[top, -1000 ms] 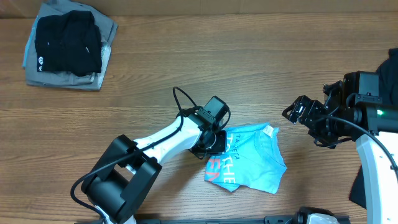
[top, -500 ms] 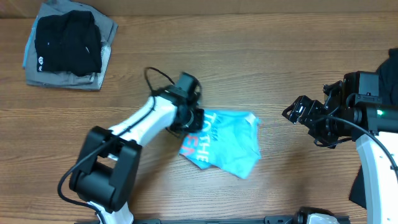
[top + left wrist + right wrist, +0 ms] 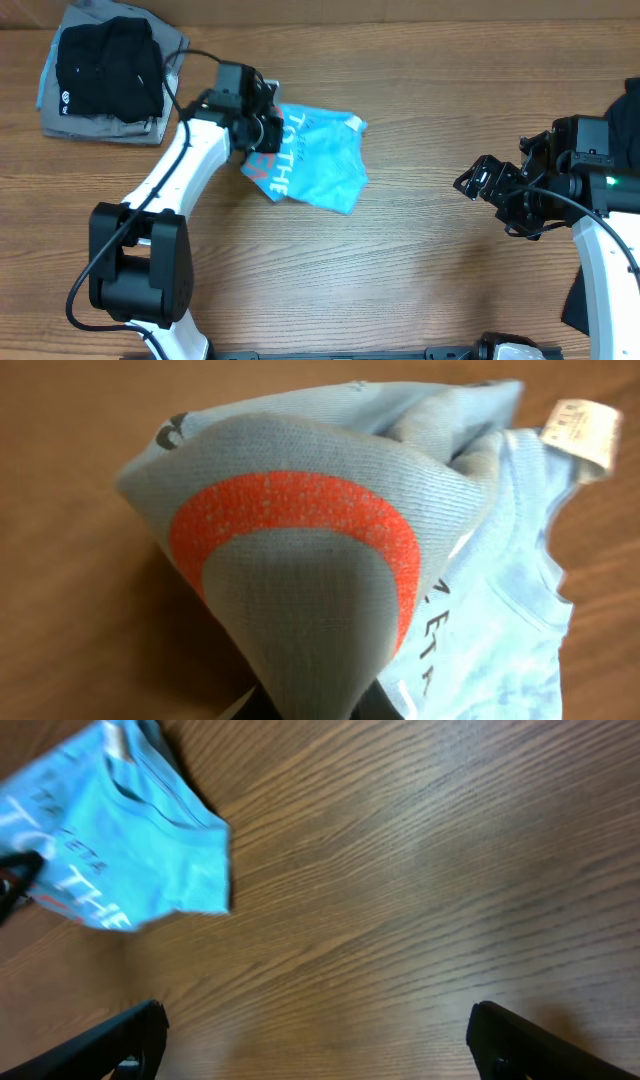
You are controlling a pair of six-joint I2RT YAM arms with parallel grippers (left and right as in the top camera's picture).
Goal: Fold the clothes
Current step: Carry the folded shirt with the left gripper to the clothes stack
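Observation:
The light blue T-shirt (image 3: 315, 158) lies folded on the wooden table, upper middle, with red and white lettering showing at its left edge. My left gripper (image 3: 262, 133) is shut on the shirt's left edge. In the left wrist view the pinched cloth (image 3: 300, 550) with a red curved letter fills the frame and hides the fingertips. My right gripper (image 3: 480, 185) is open and empty, over bare table to the right of the shirt. In the right wrist view the shirt (image 3: 110, 850) is at the upper left, far from the open fingers (image 3: 315, 1040).
A stack of folded black and grey garments (image 3: 105, 70) sits at the table's back left, close to the left of the shirt. A dark garment (image 3: 622, 110) hangs at the right edge behind the right arm.
My left gripper has dragged the shirt from the lower middle of the table up and to the left, toward the folded stack. The right arm has not moved.

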